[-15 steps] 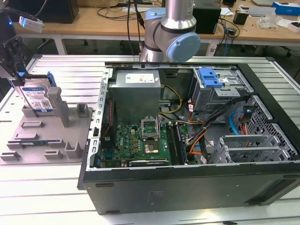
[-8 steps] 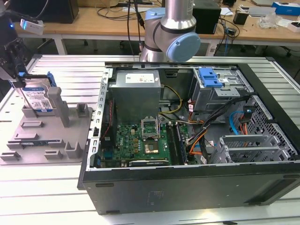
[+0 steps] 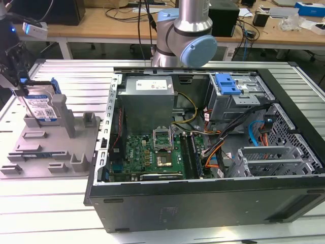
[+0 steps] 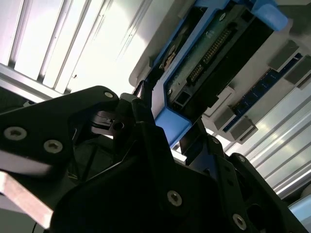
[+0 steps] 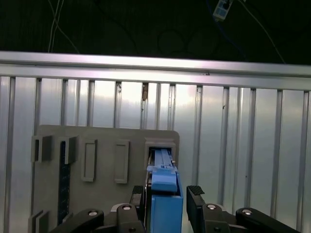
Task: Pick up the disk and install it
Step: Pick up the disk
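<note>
- While the hand is held low over the grey holder, its fingers are seen apart, astride the disk, with a narrow gap left on one side in the first wrist view.
- The disk is stood on edge in a slot of that holder, which is set on the slatted worktop at the exterior view's left.
- The pick-up step is judged to be in hand; the disk is not yet lifted.
- An even closing on the blue carrier's sides, then a straight pull out of the slot, would be called for.
- Farther off, the open computer case is seen, and its drive cage is judged the likely seat.
</note>
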Action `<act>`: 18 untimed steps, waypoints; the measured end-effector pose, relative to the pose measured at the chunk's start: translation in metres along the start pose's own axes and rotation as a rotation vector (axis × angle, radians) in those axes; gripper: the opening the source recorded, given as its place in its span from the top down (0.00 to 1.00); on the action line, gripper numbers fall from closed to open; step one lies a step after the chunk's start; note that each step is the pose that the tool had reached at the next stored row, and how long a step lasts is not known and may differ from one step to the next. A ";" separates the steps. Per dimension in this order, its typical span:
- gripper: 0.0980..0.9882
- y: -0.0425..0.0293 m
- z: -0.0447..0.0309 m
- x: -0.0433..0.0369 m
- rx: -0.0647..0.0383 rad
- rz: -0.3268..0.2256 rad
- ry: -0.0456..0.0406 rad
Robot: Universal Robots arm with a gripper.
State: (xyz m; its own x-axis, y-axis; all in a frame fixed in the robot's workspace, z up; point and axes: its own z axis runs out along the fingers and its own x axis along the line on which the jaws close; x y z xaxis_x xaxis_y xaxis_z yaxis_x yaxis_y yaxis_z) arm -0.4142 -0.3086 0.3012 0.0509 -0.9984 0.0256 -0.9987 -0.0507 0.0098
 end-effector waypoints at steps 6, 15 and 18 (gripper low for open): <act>0.57 0.0000 0.0015 0.0002 0.000 0.006 0.0000; 0.57 0.0001 0.0017 0.0019 0.000 0.014 -0.0001; 0.57 0.0000 0.0017 0.0022 0.000 0.018 -0.0001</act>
State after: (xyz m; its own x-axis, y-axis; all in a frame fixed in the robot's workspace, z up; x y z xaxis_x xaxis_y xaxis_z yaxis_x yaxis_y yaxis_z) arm -0.4141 -0.3108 0.2996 0.0332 -0.9991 0.0256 -0.9994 -0.0330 0.0097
